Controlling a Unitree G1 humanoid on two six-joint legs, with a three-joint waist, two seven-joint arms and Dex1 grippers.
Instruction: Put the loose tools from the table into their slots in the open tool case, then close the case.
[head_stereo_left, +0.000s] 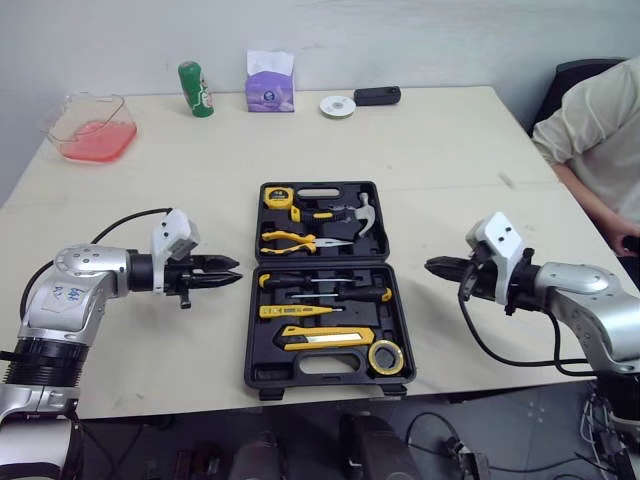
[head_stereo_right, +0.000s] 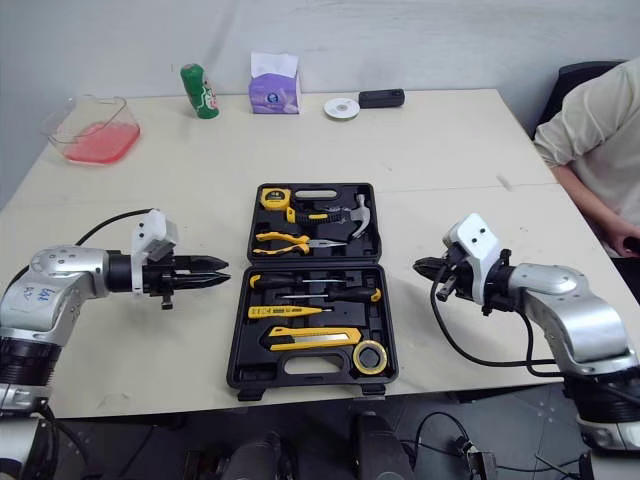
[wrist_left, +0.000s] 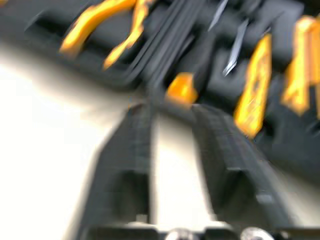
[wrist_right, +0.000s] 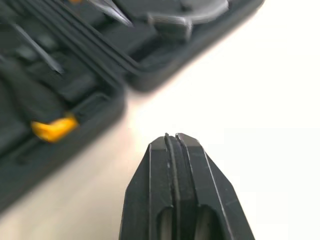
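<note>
1. The tool case (head_stereo_left: 262, 376) lay open and flat in the middle of the table (head_stereo_left: 450, 170), its two halves joined by a hinge running across the centre. The hammer (head_stereo_left: 362, 213), pliers (head_stereo_left: 290, 240), tape measure (head_stereo_left: 278, 197), screwdrivers (head_stereo_left: 325, 285), utility knife (head_stereo_left: 320, 338) and tape roll (head_stereo_left: 384, 357) all sat in slots. I saw no loose tool on the table, so closing looked like the remaining step.
2. The case looked like hard moulded plastic: stiff, smooth and probably slippery. Loaded with steel tools, either half would likely feel heavy. The outer rim by a handle cut-out seemed the best hold. Tools might slip from their slots as a half tipped over.
3. The left gripper (head_stereo_left: 225, 270) hovered just beside the case's left edge, near the hinge. Its fingers (wrist_left: 130, 165) were slightly parted and held nothing.
4. The right gripper (head_stereo_left: 435, 267) hovered near the right edge, fingers (wrist_right: 175, 190) pressed together and empty.
5. A green can (head_stereo_left: 196, 89), tissue box (head_stereo_left: 270, 82), pink container (head_stereo_left: 92, 128) and white disc (head_stereo_left: 338, 105) stood well apart at the far side. A seated person (head_stereo_left: 600, 130) was at the table's right. Nothing blocked the fold.
</note>
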